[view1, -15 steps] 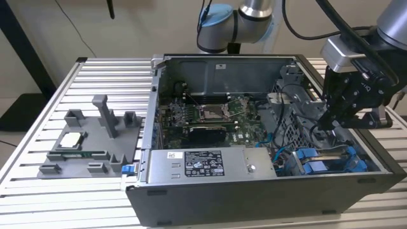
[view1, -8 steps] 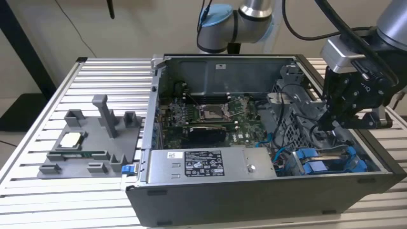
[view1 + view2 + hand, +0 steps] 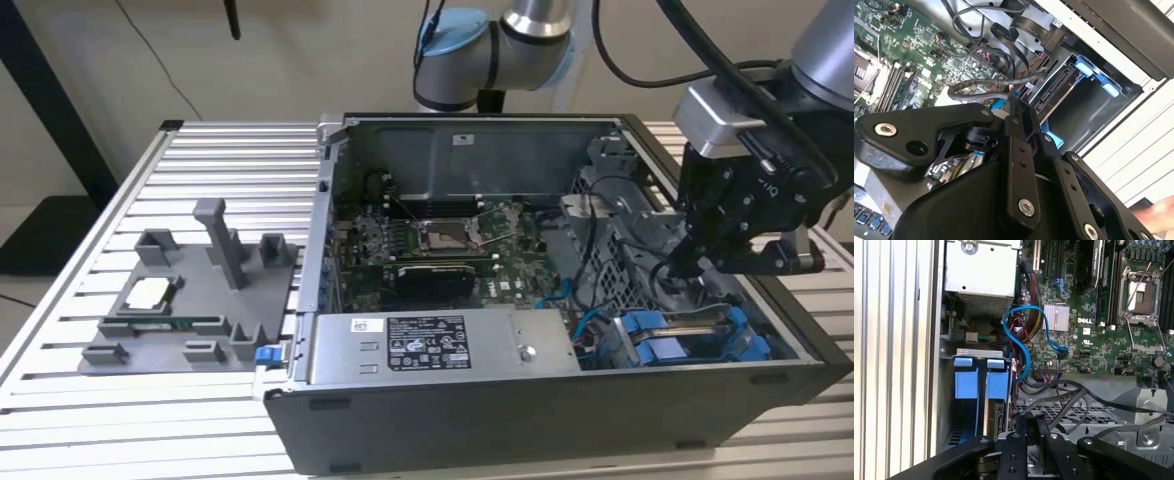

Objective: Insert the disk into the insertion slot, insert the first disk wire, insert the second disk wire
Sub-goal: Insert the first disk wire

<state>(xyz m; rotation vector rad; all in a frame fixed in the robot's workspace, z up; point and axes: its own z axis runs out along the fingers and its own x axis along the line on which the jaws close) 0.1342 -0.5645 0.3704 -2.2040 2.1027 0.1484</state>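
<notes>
My gripper (image 3: 683, 268) hangs inside the open computer case (image 3: 561, 410), at the exterior view's right, just above the drive bays. In both wrist views its fingers (image 3: 1015, 112) (image 3: 1021, 432) stand close together, shut on the end of a black braided disk wire (image 3: 984, 84). The disk (image 3: 1053, 92) sits in the insertion slot (image 3: 1089, 100), its connector edge facing the fingertips. Blue carrier rails (image 3: 976, 377) (image 3: 674, 335) mark the bays, and the disk's edge (image 3: 999, 415) shows below them.
A grey power-supply box (image 3: 427, 345) fills the case's front. The motherboard (image 3: 427, 240) lies behind it, with loose black cables (image 3: 1069, 390) and a blue cable (image 3: 1024, 335) near the bays. A grey fixture (image 3: 187, 300) stands on the slatted table (image 3: 80, 400).
</notes>
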